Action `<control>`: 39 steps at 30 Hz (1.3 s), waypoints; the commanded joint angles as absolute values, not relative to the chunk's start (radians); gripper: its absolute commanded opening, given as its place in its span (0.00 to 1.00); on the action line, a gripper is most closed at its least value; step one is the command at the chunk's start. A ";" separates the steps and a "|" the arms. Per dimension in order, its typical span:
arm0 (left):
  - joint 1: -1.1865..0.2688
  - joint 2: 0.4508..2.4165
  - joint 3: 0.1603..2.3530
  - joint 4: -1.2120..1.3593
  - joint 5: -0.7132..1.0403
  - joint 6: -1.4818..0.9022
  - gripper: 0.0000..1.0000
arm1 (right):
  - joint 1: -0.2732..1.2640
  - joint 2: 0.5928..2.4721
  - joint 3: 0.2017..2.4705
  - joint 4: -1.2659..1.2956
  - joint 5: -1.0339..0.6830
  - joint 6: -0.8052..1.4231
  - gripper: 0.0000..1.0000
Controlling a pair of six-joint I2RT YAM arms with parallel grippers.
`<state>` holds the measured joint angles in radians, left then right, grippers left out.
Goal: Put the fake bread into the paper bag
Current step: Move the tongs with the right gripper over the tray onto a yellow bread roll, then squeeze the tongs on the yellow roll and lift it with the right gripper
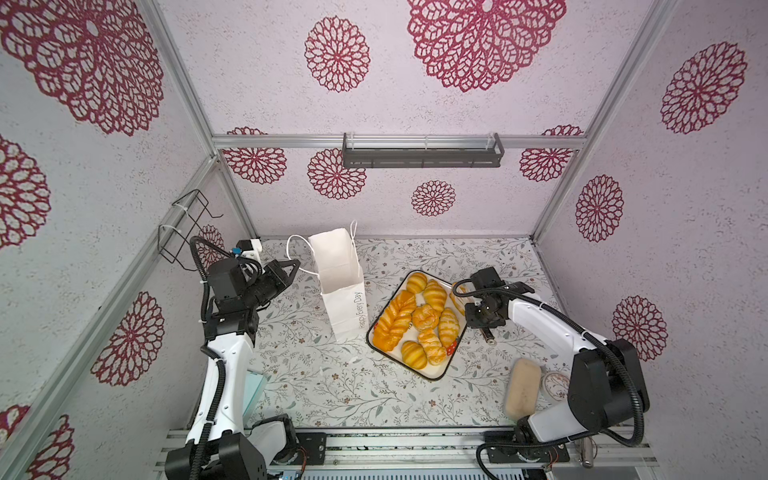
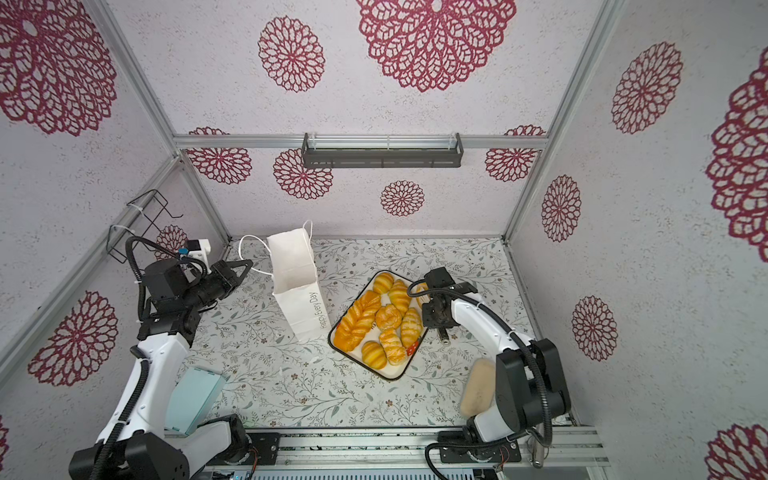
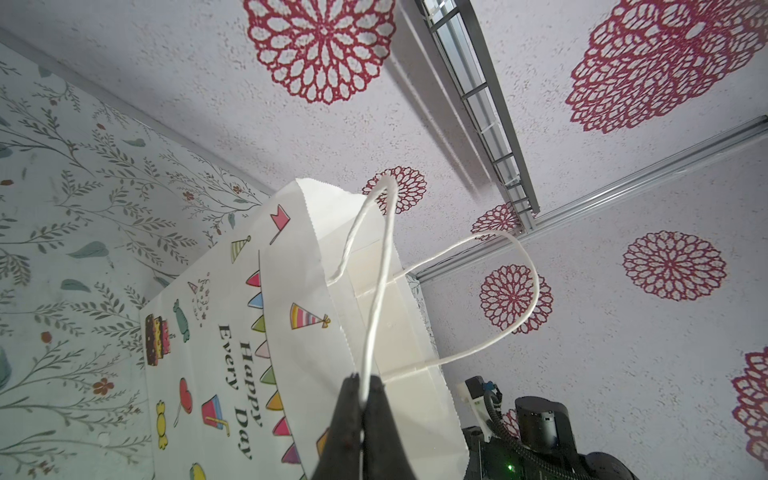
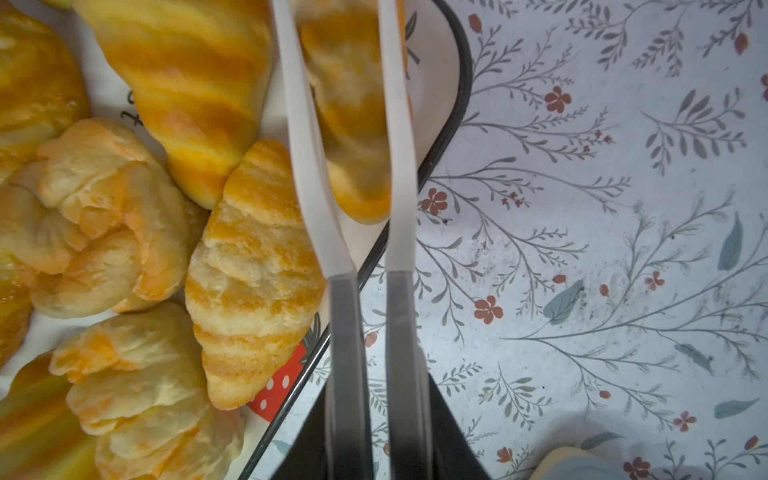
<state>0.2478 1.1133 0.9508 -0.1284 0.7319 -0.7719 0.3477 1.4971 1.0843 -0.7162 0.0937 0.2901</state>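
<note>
On my left, the left gripper is clenched. Its two black fingers pinch one cord handle of the paper bag, and the cord runs out from between the fingertips up to the bag's rim. The bag stands on the floral table just ahead of those fingers, mouth open upward, its pictured front and "Happy Every Day" lettering facing my wrist camera. The second handle loops free off to the side of the fingers.

In both top views the bag sits between the left fingers and the tray. All the fake bread I can see lies on that tray: glossy orange croissants, rolls and a braided loaf.

The right gripper is clamped on a pair of tongs, with its black fingers pressed against the outside of both arms. Out past the fingertips, the white tong ends bracket one croissant at the tray's corner, beside the black rim. It fills the gap, with both arms against its sides. The other pastries lie to one side of the fingers and bare table to the other.

Farther right, a beige block lies well behind those fingers, near the arm's base.
</note>
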 commanded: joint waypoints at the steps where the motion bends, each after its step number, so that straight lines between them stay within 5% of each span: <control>1: 0.252 1.112 0.951 -0.076 0.759 -0.786 0.00 | 0.347 1.438 1.123 -0.715 0.112 0.307 0.22; 10: 0.252 1.137 0.983 -0.077 0.747 -0.787 0.00 | 0.350 1.364 1.152 -0.725 0.080 0.327 0.21; 23: 0.252 1.170 1.026 -0.058 0.761 -0.801 0.22 | 0.404 1.303 1.271 -0.790 0.086 0.343 0.20; 30: 0.252 1.187 1.052 -0.057 0.744 -0.801 0.23 | 0.456 1.304 1.379 -0.826 0.092 0.351 0.20; 33: 0.255 1.204 1.073 -0.052 0.739 -0.808 0.23 | 0.486 1.310 1.429 -0.838 0.095 0.357 0.19; 39: 0.253 1.218 1.066 -0.038 0.742 -0.833 0.00 | 0.557 1.331 1.525 -0.848 0.106 0.363 0.19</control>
